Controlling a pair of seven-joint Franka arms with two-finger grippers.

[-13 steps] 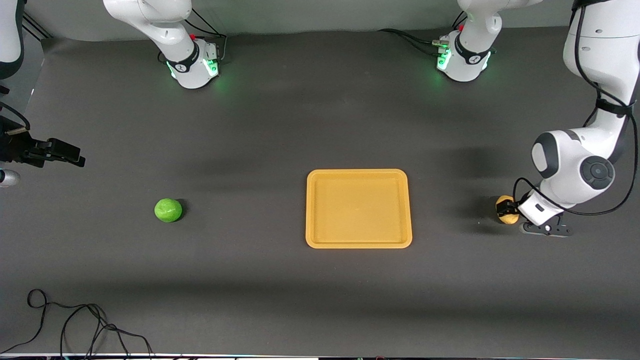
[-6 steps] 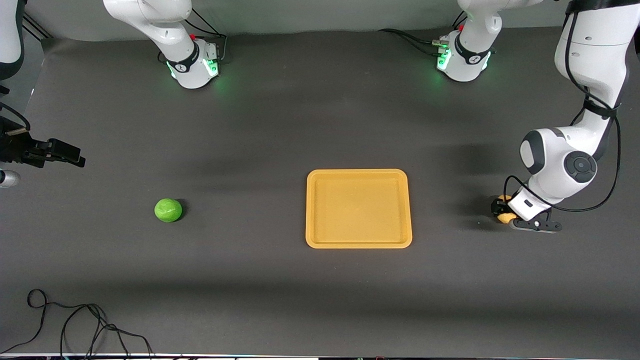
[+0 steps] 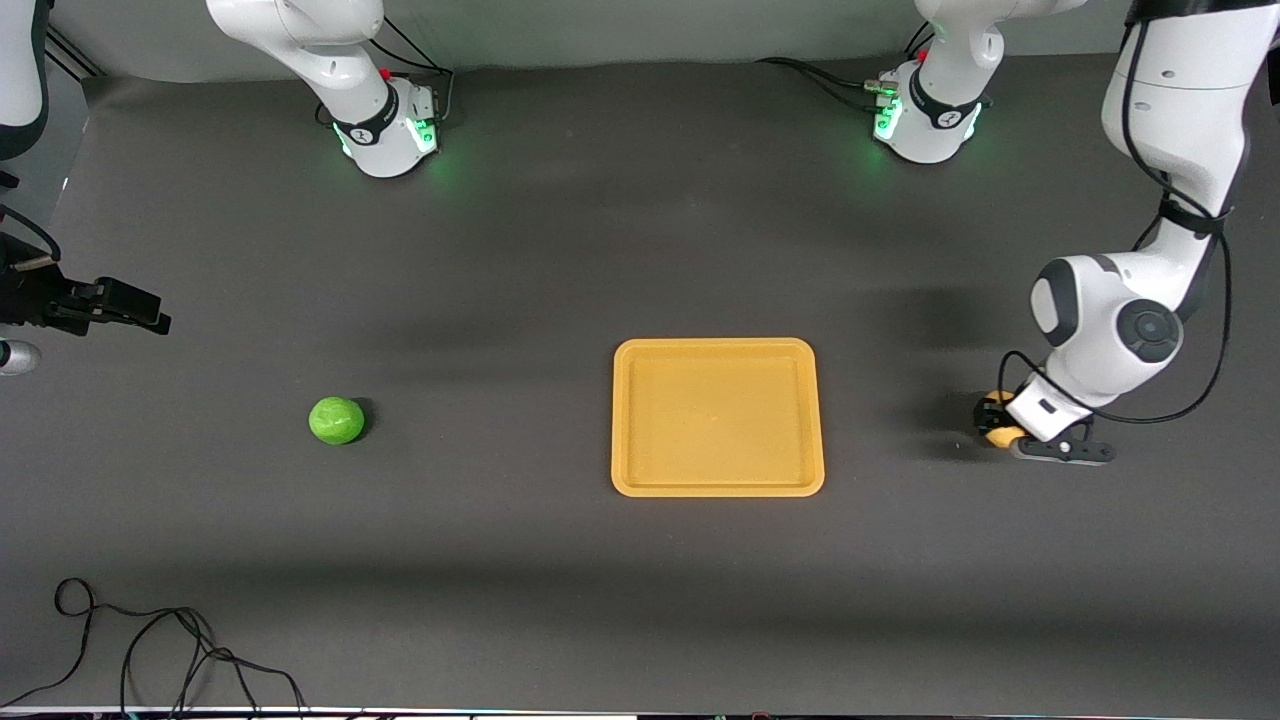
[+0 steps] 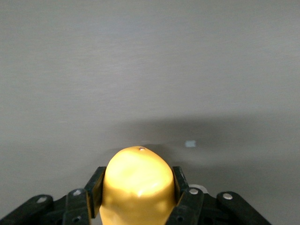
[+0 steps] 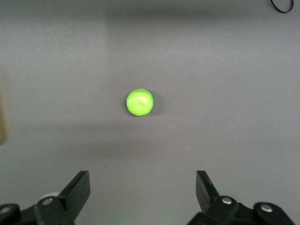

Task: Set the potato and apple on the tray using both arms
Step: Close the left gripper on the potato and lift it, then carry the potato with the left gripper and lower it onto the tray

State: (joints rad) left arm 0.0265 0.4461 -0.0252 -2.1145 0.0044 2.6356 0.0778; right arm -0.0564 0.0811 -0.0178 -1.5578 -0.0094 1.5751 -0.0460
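Observation:
The potato [image 3: 997, 435] is a glossy yellow lump gripped between the fingers of my left gripper [image 3: 994, 421], low over the table at the left arm's end, beside the tray. In the left wrist view the potato [image 4: 138, 180] fills the gap of the left gripper [image 4: 138, 190], with both pads pressed on its sides. The yellow-orange tray [image 3: 716, 487] lies empty mid-table. The green apple [image 3: 336, 420] sits on the table toward the right arm's end. My right gripper [image 3: 140, 310] hangs open and empty above that end; in its wrist view it [image 5: 143, 192] looks down on the apple [image 5: 139, 102].
A loose black cable [image 3: 150, 650] lies at the table's near edge at the right arm's end; it also shows in the right wrist view [image 5: 282, 4]. The green-lit arm bases [image 3: 385, 130] [image 3: 925, 120] stand along the table edge farthest from the front camera.
My left gripper has moved a little toward the tray with the potato in it. The right arm and the apple have not moved.

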